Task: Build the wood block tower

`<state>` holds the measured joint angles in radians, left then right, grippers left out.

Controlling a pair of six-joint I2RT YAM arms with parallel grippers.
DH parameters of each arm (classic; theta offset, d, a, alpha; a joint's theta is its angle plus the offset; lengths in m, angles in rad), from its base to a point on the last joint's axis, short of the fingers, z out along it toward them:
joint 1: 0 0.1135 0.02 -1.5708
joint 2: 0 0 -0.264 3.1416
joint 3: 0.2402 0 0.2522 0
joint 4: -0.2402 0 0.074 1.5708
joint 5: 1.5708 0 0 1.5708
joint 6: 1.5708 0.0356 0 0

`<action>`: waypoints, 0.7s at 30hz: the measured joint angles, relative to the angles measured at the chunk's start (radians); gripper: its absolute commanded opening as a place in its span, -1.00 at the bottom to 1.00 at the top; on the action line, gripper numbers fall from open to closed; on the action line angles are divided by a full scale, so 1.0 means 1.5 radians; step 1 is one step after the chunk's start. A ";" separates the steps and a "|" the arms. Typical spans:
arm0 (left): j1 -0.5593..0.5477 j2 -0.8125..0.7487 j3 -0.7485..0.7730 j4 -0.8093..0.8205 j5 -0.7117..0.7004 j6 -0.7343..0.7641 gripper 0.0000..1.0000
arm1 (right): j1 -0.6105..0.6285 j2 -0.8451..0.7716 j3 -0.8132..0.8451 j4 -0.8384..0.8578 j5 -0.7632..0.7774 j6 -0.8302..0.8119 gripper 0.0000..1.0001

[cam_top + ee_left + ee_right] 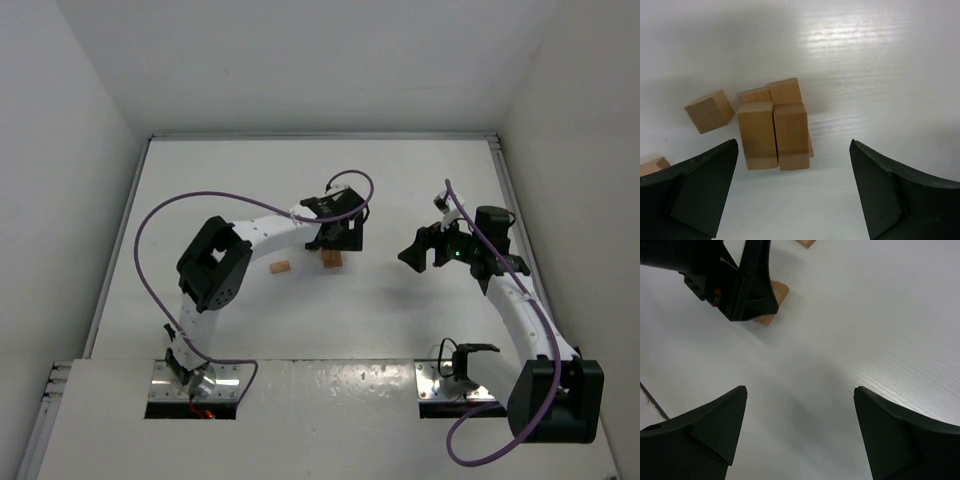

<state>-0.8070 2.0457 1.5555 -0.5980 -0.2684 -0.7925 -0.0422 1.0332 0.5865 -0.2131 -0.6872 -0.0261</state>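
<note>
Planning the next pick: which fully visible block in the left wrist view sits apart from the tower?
The lone cube left of the tower, bare table all round it; the other four are packed together.

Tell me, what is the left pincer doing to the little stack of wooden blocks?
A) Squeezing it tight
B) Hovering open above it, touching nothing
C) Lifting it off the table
B: the left pincer gapes wide, with bare table between each side of it and the stack.
</note>
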 measured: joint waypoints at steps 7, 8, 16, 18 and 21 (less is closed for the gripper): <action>-0.002 -0.098 0.000 -0.004 -0.095 0.032 0.99 | 0.000 -0.001 -0.006 0.003 -0.002 0.001 0.67; 0.001 -0.118 0.000 -0.005 -0.107 0.039 0.96 | 0.000 -0.001 -0.007 0.003 -0.002 0.002 0.61; 0.130 -0.331 -0.142 0.030 0.014 0.179 -0.19 | 0.009 0.072 0.068 -0.088 0.010 0.054 0.23; 0.170 -0.362 -0.204 0.031 0.072 0.203 -0.56 | 0.022 0.103 0.111 -0.119 0.024 0.063 0.23; 0.198 -0.370 -0.289 0.050 0.175 0.229 -0.75 | 0.051 0.127 0.138 -0.125 0.048 0.099 0.21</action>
<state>-0.5106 1.4902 1.1221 -0.5232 -0.0063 -0.4496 0.0349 1.2236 0.7929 -0.4000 -0.6155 0.1230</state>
